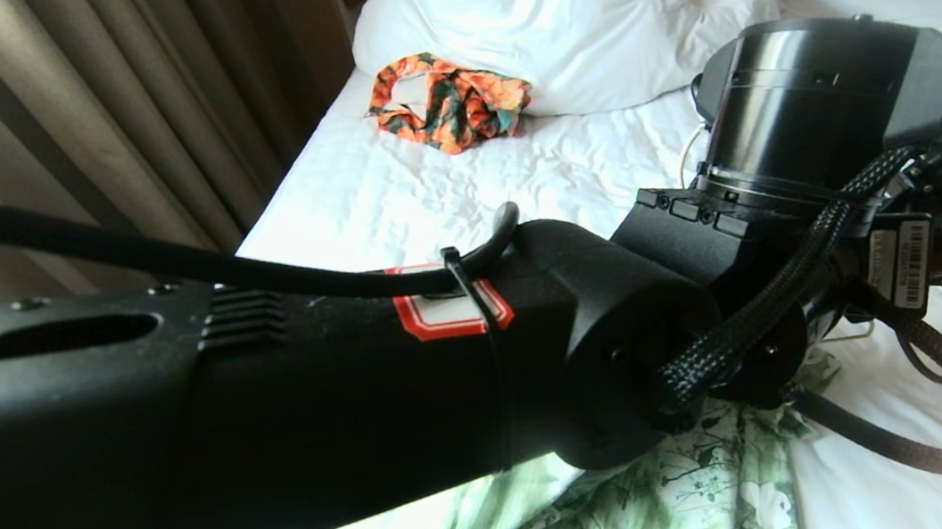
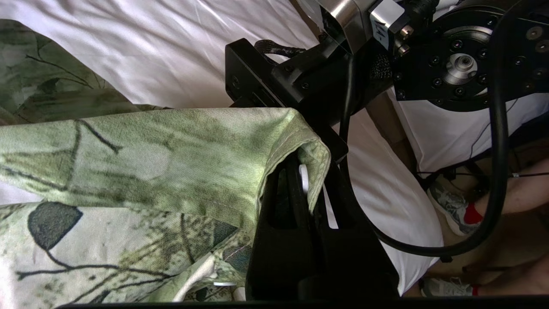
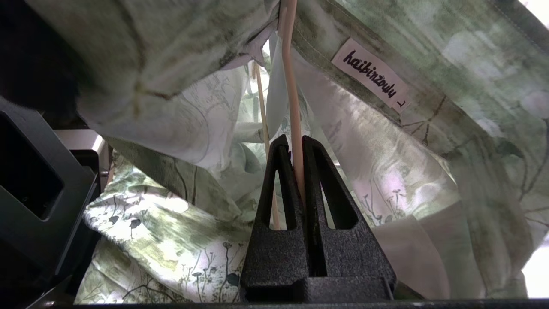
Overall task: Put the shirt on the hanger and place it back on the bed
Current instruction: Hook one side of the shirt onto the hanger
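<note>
**A:** Why does the bed (image 1: 391, 202) carry so little of the work?

**B:** It serves only as a rest. The shirt (image 1: 644, 504) trails onto the white sheet at the near edge, below both arms, while its upper part is lifted. The orange patterned garment (image 1: 452, 109) lies well apart, near the pillow (image 1: 549, 21), and plays no part.

**A:** And the shirt is raised why?

**B:** To keep it open, it seems. The left hand (image 2: 302, 180) is clenched on a folded fabric edge, which drapes over its fingertips, so the cloth is stretched away from the bed.

**A:** Then the right hand?

**B:** The right hand (image 3: 294, 154) is closed on a thin cream rod of the hanger (image 3: 291, 94), which runs up inside the shirt beside the neck label (image 3: 371, 77). That placement suggests the hanger is being threaded through the collar while the other hand holds the opening.

**A:** Finished, then?

**B:** Probably not; whether the hanger's ends sit in the shoulders cannot be told.
</note>
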Robot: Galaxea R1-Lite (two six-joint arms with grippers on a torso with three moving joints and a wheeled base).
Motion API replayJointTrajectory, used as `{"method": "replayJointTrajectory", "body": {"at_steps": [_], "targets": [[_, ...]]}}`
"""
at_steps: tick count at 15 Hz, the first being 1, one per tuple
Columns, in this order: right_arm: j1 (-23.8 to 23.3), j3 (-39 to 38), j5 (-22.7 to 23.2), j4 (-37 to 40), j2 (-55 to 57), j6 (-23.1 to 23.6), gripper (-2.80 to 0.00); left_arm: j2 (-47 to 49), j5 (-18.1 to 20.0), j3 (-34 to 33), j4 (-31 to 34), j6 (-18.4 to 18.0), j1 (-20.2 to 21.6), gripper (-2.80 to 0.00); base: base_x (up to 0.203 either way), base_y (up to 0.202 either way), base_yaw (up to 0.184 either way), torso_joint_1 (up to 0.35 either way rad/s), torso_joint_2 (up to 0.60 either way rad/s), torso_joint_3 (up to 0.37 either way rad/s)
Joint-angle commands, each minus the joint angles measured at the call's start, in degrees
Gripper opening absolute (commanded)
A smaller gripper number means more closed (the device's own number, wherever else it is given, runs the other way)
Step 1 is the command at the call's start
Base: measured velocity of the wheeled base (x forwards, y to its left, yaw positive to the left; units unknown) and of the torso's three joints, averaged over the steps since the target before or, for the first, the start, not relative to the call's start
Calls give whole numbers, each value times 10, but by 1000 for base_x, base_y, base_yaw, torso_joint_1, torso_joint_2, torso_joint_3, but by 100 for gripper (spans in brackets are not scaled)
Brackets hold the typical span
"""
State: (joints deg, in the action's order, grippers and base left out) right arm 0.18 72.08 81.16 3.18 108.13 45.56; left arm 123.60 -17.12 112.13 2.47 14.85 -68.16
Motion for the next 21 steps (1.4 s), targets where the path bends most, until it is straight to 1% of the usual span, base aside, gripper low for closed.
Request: {"method": "replayJointTrajectory", "body": {"at_steps": [1, 3, 5, 6, 8, 10, 13, 15, 17, 19, 21], "targets": [[2, -8, 5, 0, 2, 3, -280, 9, -1, -3, 0, 1, 1, -280, 0, 0, 0, 0, 0, 0], [-1, -19, 6, -3, 3, 4, -280, 14, -3, -14, 2, -7, 0, -280, 0, 0, 0, 0, 0, 0], [-4, -35, 8, -29, 12, 4, -280, 23, -14, -18, 1, -13, 0, -280, 0, 0, 0, 0, 0, 0], [-6, -39, 8, -38, 16, 3, -280, 24, -15, -18, 0, -13, 0, 0, 0, 0, 0, 0, 0, 0], [-10, -40, 8, -45, 24, 3, -280, 24, -15, -17, 0, -12, -1, 0, 0, 0, 0, 0, 0, 0], [-11, -37, 9, -45, 27, 3, -280, 26, -17, -20, 0, -8, -15, 0, 0, 0, 0, 0, 0, 0], [-14, -35, 9, -46, 29, 3, -280, 31, -42, -22, 0, -5, -47, 0, 0, 0, 0, 0, 0, 0], [-15, -35, 8, -46, 32, 3, -280, 34, -66, -17, 0, -2, -76, 0, 0, 0, 0, 0, 0, 0], [-16, -35, 8, -47, 33, 3, -280, 34, -84, -19, 4, 1, -105, 0, 0, 0, 0, 0, 0, 0], [-19, -33, 8, -46, 33, 3, -280, 43, -91, -18, 5, 11, -121, 0, 0, 0, 0, 0, 0, 0], [-20, -32, 8, -46, 32, 2, -280, 43, -92, -26, 5, 14, -127, 0, 0, 0, 0, 0, 0, 0]]}}
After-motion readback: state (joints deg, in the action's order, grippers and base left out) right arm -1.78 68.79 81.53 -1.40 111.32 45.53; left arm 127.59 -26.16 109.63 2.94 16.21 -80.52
